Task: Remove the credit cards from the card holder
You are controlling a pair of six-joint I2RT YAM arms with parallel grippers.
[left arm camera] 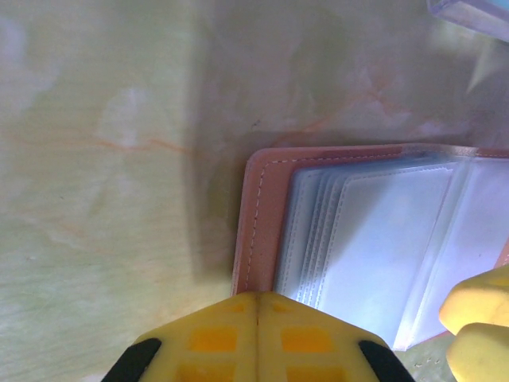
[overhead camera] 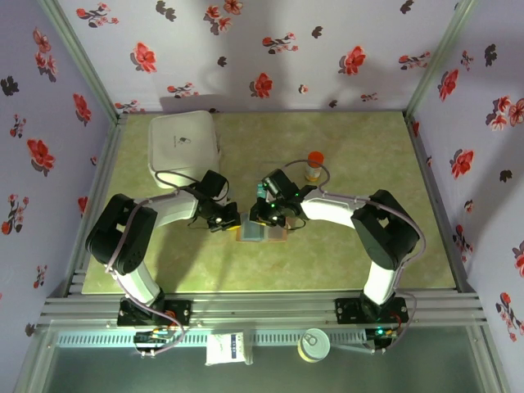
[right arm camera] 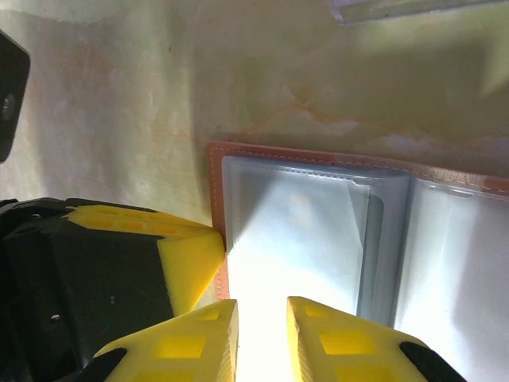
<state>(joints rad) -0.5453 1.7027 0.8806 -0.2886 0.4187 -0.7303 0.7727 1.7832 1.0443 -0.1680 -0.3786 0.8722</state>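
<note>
The card holder [overhead camera: 260, 232] lies open on the table between both arms. Its brown stitched rim [left arm camera: 253, 215] frames a stack of clear, pale blue-white sleeves [left arm camera: 382, 239]. I cannot pick out the credit cards in the sleeves; glare washes the pages out. My left gripper [left arm camera: 258, 298] is shut, its tip resting on the holder's left rim. My right gripper [right arm camera: 262, 318] is open by a narrow gap, hovering over the left-hand sleeve page [right arm camera: 302, 231]. The left gripper's yellow finger [right arm camera: 187, 255] touches the rim beside it.
A white square box [overhead camera: 184, 143] sits at the back left and a small orange-capped bottle [overhead camera: 314, 164] behind the right arm. The edge of a clear plastic piece [right arm camera: 398, 8] lies just beyond the holder. A white packet [overhead camera: 228, 348] and a round tin [overhead camera: 313, 344] rest by the near rail.
</note>
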